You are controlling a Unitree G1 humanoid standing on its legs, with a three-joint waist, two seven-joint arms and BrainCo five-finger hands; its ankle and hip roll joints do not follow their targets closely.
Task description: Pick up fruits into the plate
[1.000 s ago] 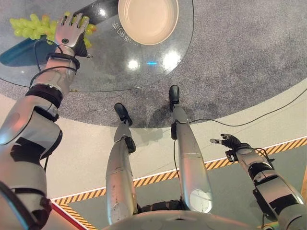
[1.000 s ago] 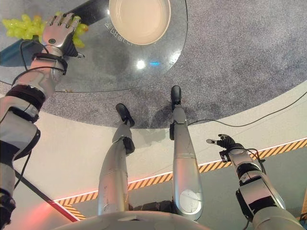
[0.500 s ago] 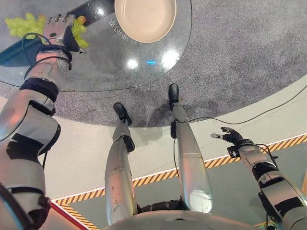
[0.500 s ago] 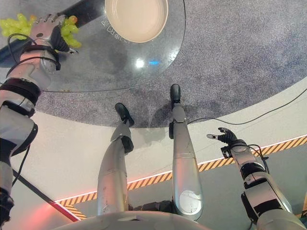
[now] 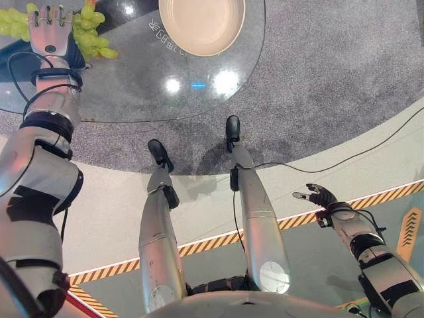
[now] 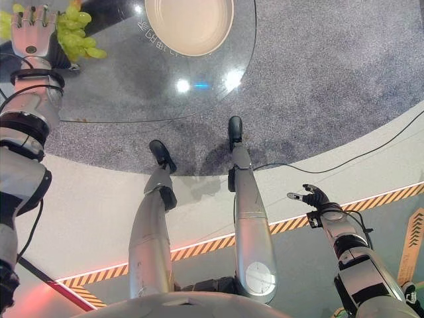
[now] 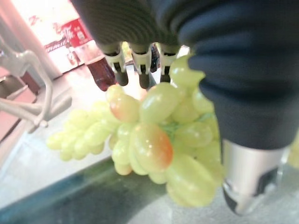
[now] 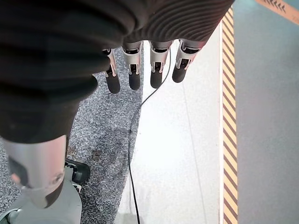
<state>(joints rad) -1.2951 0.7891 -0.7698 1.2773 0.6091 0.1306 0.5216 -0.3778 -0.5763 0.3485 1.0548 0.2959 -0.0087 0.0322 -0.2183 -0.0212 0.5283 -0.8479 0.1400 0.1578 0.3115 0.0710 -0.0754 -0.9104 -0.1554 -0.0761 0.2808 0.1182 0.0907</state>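
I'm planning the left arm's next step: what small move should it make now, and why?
Probably curl the left robot hand round the grapes: its fingers are straight over the bunch on the glass table, none wrapped round it, and the plate holds nothing.

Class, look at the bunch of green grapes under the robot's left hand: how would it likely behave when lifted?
The grapes hang as a loose cluster, so the bunch would probably sag and swing. Their smooth, round skins look slippery, and single grapes might pop off and roll across the glass table. The left hand should likely grip gently, since they look soft.
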